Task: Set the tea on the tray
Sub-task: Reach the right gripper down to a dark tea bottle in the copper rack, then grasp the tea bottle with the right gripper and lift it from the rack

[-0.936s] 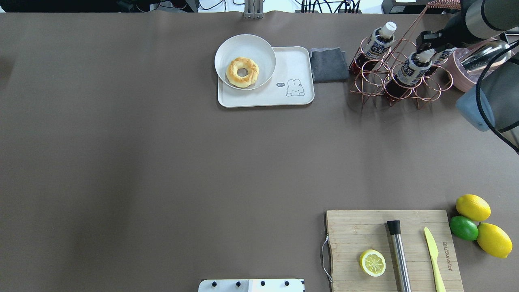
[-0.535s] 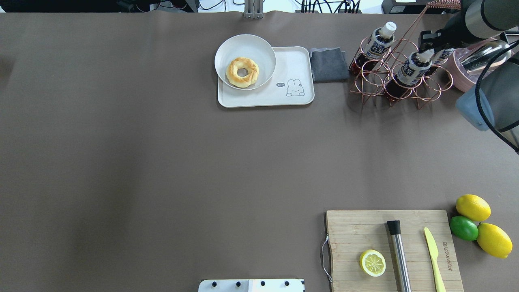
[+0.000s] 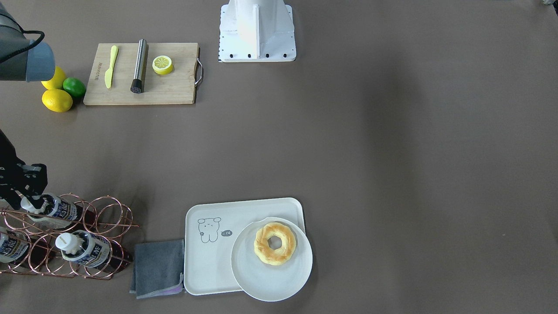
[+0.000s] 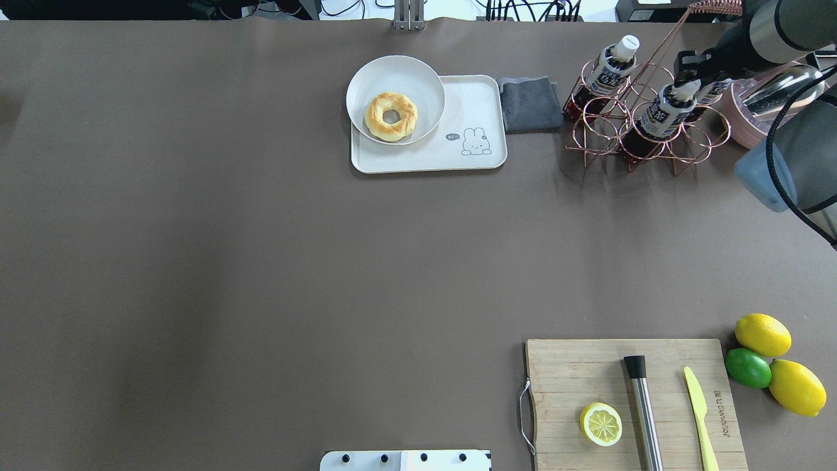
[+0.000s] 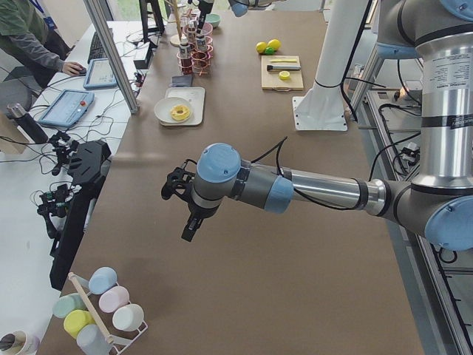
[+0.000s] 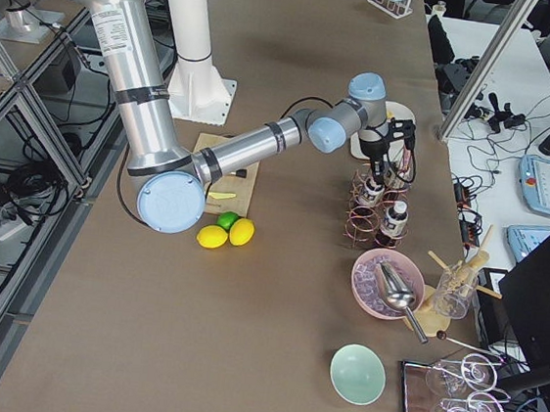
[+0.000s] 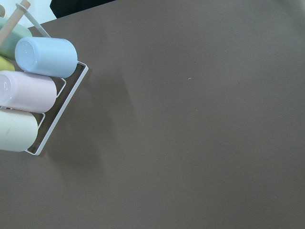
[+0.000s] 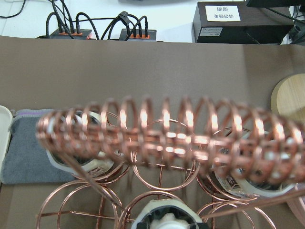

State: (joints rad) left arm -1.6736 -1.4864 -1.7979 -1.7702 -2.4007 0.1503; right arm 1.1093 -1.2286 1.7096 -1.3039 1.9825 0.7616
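**Tea** (image 4: 659, 111) — small bottle of dark red-brown drink, leaning in a ring of the copper wire rack (image 8: 162, 138) at the far right of the table. Its white cap sits right at the fingertips of the right gripper (image 4: 685, 84), which hangs over it. No view settles whether the fingers pinch the cap or only straddle it. Two more bottles (image 4: 611, 70) of the same kind share the rack, one at its far-left ring and one mostly behind the gripper.

**Tray** (image 4: 476, 104) — off-white, at the far middle of the table, well left of the rack. A folded grey cloth (image 4: 529, 103) lies just beside its right edge, between tray and rack. A round white plate (image 4: 422, 78) overhangs the tray's far-left corner and holds a doughnut (image 4: 391, 116).

**Left gripper** (image 5: 189, 228) — seen only from the table's left end, held above the tabletop well apart from the tray. How far open it is cannot be told. Its wrist camera shows pastel cups (image 7: 46, 56) lying on their sides in a white wire stand.

**Right-end view only** — a mint-green bowl (image 6: 358, 372). Beside it is a pink bowl (image 6: 365, 286) holding a metal scoop (image 6: 398, 296).

**Cutting board** (image 4: 569, 379) — near right. It carries a half lemon (image 4: 601, 424), a steel rod (image 4: 643, 412) and a yellow-green knife (image 4: 700, 418). Just to its right lie two lemons (image 4: 762, 334) and a lime (image 4: 748, 367), touching.
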